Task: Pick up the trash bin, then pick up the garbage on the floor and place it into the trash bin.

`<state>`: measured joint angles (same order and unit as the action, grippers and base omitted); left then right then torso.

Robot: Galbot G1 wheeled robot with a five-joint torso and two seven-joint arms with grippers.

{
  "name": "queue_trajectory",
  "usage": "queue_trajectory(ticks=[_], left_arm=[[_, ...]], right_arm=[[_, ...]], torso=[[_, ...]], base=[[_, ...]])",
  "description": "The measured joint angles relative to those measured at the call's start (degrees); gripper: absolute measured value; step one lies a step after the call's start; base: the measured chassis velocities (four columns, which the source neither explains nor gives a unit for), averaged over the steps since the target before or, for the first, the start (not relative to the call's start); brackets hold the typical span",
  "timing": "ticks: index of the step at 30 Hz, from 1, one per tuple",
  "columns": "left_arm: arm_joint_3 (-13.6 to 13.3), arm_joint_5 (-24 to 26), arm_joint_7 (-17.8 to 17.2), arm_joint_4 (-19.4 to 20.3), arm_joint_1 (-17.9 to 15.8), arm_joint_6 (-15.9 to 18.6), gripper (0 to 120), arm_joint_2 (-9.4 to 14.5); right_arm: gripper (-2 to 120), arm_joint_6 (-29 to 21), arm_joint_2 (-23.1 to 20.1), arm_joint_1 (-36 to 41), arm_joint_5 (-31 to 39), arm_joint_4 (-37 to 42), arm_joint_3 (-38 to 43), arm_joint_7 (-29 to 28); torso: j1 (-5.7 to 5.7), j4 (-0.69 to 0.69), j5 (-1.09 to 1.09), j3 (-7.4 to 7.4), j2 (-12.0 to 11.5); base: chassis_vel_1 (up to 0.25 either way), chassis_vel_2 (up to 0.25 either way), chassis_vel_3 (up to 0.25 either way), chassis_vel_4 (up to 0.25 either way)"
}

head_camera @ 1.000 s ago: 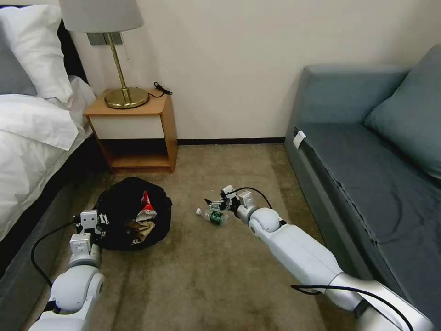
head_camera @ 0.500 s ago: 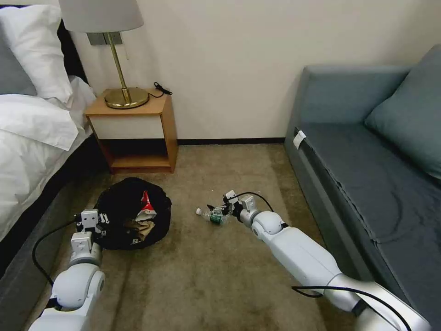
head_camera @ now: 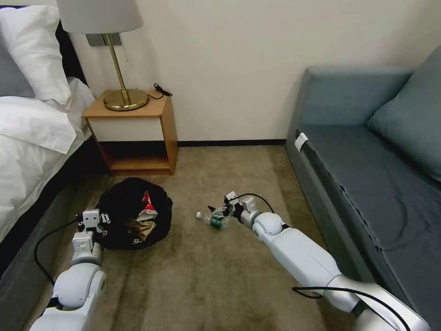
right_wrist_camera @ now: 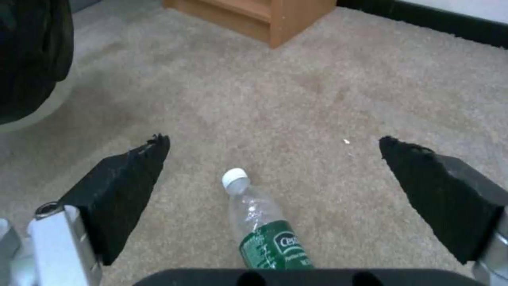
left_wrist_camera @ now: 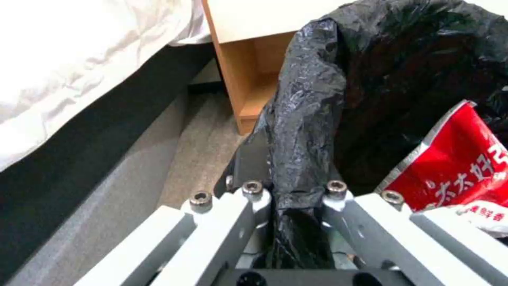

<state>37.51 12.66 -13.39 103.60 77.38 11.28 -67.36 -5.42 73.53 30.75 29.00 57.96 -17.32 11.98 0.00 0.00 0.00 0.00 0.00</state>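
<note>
The trash bin (head_camera: 120, 202), lined with a black bag, sits on the carpet in front of the nightstand. My left gripper (head_camera: 95, 224) is at its near-left rim, and in the left wrist view my left gripper (left_wrist_camera: 292, 191) is shut on the bag-covered rim (left_wrist_camera: 309, 119). Inside lie a red-white packet (head_camera: 148, 208) (left_wrist_camera: 466, 159) and crumpled tan paper (head_camera: 143, 228). A clear bottle with a green label (head_camera: 214, 221) (right_wrist_camera: 264, 226) lies on the carpet. My right gripper (head_camera: 218, 211) (right_wrist_camera: 274, 141) hangs open just over it, one finger on each side.
A wooden nightstand (head_camera: 138, 133) with a brass lamp (head_camera: 120, 96) stands against the wall. The bed (head_camera: 27, 138) runs along the left and a grey-blue sofa (head_camera: 367, 174) along the right. Open carpet (head_camera: 197, 276) lies between them.
My right gripper has come down and a little nearer to the bottle, staying open. The left gripper and the bin have kept their place. The head camera has shifted slightly.
</note>
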Motion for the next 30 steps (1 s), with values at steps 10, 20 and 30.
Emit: queue_trajectory(ticks=[10, 20, 30], left_arm=[[0.03, -0.05, 0.02, 0.47, 0.22, -0.02, 4, -0.01], [-0.19, -0.07, 0.04, 0.48, 0.01, -0.02, 4, -0.01], [-0.17, -0.02, 0.08, -0.32, -0.04, -0.1, 4, -0.07]], right_arm=[[100, -0.01, 0.02, 0.34, -0.34, 0.27, -0.67, 0.2], [100, -0.03, -0.01, 0.66, -0.52, 0.01, -0.67, 0.65], [100, -0.01, 0.3, 1.1, -1.25, -0.74, -0.77, 1.08]], torso=[[0.0, 0.0, 0.0, 0.0, 0.0], [0.0, 0.0, 0.0, 0.0, 0.0], [0.0, 0.0, 0.0, 0.0, 0.0]], base=[[-0.052, 0.03, 0.049, -0.045], [-0.037, 0.037, 0.028, -0.035], [-0.067, 0.059, 0.068, -0.061]])
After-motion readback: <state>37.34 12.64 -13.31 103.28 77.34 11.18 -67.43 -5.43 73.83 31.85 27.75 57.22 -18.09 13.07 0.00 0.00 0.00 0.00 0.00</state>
